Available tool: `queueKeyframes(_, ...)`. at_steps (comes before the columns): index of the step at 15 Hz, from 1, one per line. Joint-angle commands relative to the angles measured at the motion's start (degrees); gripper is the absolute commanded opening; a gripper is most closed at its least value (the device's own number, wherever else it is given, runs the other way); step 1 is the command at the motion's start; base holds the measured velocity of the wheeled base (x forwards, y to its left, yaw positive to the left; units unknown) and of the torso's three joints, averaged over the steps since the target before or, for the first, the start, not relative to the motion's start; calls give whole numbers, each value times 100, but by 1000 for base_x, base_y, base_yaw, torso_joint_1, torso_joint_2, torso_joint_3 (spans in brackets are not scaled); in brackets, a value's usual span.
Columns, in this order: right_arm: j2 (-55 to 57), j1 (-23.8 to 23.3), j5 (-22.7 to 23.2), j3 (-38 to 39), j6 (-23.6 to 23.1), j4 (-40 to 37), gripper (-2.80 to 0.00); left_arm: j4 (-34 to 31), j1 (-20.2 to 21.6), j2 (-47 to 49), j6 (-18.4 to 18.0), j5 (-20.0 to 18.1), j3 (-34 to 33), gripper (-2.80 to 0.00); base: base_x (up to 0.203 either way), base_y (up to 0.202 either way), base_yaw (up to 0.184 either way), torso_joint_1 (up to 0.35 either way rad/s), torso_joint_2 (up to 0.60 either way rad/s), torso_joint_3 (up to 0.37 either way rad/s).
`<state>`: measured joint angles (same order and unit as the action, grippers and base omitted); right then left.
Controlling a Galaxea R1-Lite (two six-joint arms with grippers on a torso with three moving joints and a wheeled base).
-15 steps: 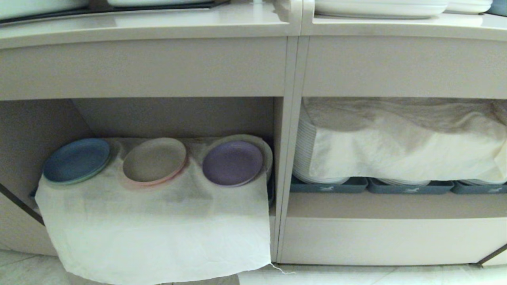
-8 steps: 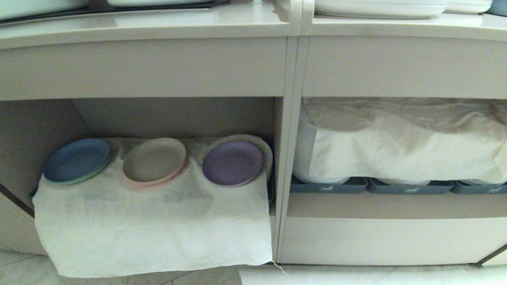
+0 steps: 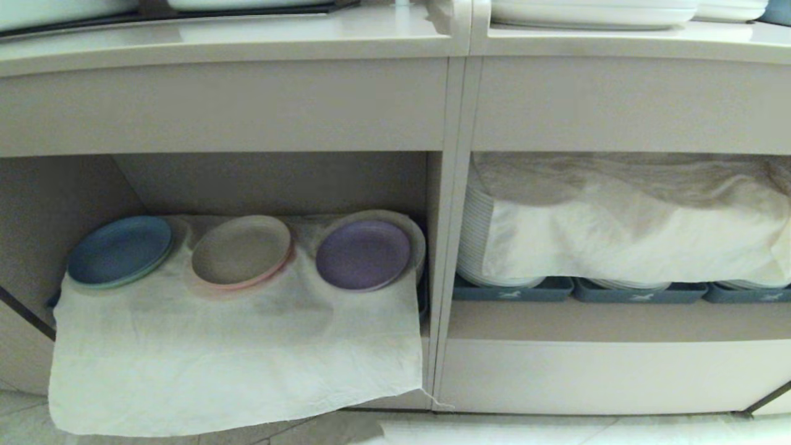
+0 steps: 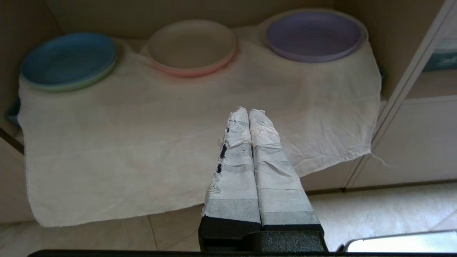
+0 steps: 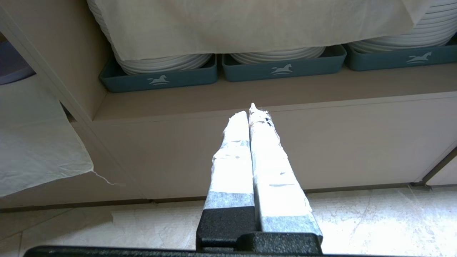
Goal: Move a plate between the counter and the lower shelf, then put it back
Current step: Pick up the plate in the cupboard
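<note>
The lavender plate [image 3: 363,254] lies on the white cloth [image 3: 235,364] at the right end of the lower shelf [image 3: 278,182]; the left wrist view shows the plate [image 4: 314,35] too. The counter [image 3: 247,37] runs above the niche. My left gripper [image 4: 249,111] is shut and empty. It hangs in front of the draped cloth [image 4: 142,142], well short of the plate. My right gripper [image 5: 251,109] is shut and empty, facing the base panel of the right-hand cabinet. Neither gripper appears in the head view.
A blue plate [image 3: 118,250] and a beige-pink plate [image 3: 241,250] sit left of the lavender one. The right niche holds white plate stacks in blue-grey trays [image 3: 513,290] under another cloth [image 3: 630,228]. Large white plates [image 3: 593,12] stand on the top right.
The cloth's hanging front has shifted left and its lower edge has risen into view. The plates have stayed where they were.
</note>
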<state>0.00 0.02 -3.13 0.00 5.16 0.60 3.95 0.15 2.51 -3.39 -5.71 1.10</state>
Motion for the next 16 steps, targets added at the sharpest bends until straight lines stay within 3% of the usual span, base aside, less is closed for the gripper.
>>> queueKeyframes(1,0,5,-3,0,3,2,-280,1,-6,-251,-13,17,21,-280,0,0,0,0,0,0)
queueKeyframes(6,0,-2,-3,0,3,2,-280,9,-6,-251,-266,219,21,-280,0,0,0,0,0,0)
queueKeyframes(9,0,-2,-3,0,3,2,-280,112,-6,-251,-643,252,-4,-280,0,0,0,0,0,0)
queueKeyframes(16,0,-1,-3,0,3,2,-280,361,-6,-251,-672,324,-66,-280,0,0,0,0,0,0)
